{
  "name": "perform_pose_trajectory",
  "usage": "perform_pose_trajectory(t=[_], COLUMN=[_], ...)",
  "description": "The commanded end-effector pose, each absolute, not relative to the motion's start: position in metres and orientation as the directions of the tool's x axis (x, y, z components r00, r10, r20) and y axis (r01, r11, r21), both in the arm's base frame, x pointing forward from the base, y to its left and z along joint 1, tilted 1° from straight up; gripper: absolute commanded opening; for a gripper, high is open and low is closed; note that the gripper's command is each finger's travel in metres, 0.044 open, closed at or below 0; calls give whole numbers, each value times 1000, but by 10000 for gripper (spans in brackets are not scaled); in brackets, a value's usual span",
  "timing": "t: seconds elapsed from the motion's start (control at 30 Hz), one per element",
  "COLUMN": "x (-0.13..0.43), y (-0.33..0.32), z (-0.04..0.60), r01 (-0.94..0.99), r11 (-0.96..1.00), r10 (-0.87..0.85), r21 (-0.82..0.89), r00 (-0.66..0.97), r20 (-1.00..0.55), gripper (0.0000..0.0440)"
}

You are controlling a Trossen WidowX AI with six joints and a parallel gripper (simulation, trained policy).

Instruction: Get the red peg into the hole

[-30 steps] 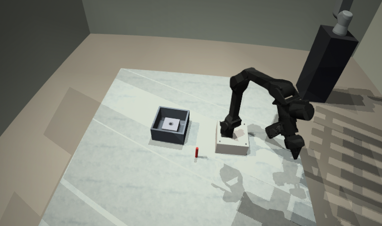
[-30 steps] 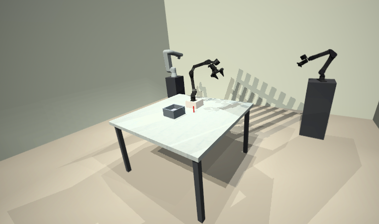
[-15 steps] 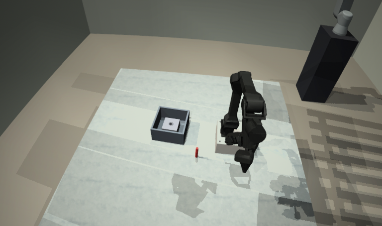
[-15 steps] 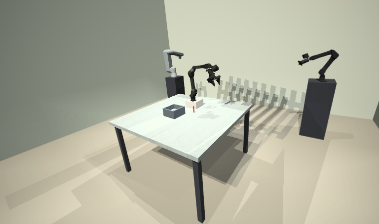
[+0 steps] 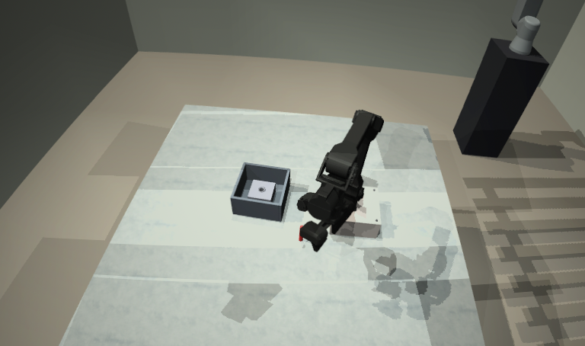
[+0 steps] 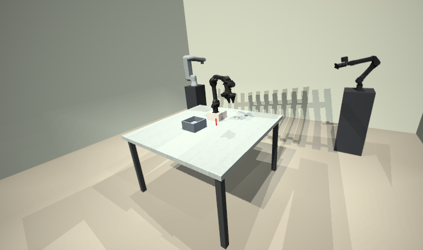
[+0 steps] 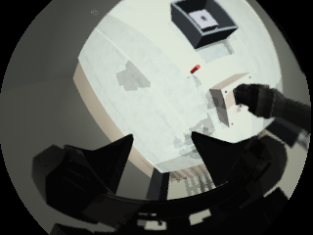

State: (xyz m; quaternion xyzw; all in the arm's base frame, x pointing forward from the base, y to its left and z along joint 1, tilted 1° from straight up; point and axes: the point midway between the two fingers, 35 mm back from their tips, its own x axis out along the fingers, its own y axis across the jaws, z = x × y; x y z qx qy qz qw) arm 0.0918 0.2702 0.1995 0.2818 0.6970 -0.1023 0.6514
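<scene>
The red peg (image 5: 300, 237) (image 6: 215, 121) (image 7: 195, 69) stands upright on the table, near the arm's base; in the top view the hand overlaps its right edge. The dark grey open box (image 5: 256, 209) (image 6: 188, 126) (image 7: 185, 29) stands left of the peg in the top view. The pale plate (image 5: 255, 193) (image 7: 198, 15) with a dark round hole lies at its bottom; the hole looks empty. My gripper (image 6: 231, 101) (image 7: 162, 136) is open and empty, its fingers wide apart. It hangs high above the table, well clear of the peg and box.
The arm stands on a pale base block (image 5: 359, 229) (image 6: 220, 115) (image 7: 219, 100) right of the peg in the top view. The table (image 5: 172, 225) (image 6: 174, 142) carries several shadows. Two dark pedestals with other arms stand beyond it.
</scene>
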Motion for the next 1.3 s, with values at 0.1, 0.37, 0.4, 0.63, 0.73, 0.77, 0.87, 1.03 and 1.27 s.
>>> perform_pose_trajectory(t=[0.1,0.37,0.4,0.63,0.73,0.77,0.87,1.03,1.27], x=[125,146,148,151,152,152,152,154,156], y=[232,188,183,154,145,143,137,130,125], z=[174,141,137,109,98,94,83,66,41], r01=[585,643,649,670,671,671,669,663,653], r11=[799,766,761,733,724,722,717,714,717], r10=[163,38,23,-71,-101,-110,-132,-158,-178], r21=[139,9,-8,-119,-157,-168,-195,-225,-242], r00=[12,-31,-39,-99,-122,-128,-144,-160,-163], r20=[-987,-999,-999,-993,-987,-986,-981,-974,-970], gripper=[440,440,440,440,440,440,440,440,440])
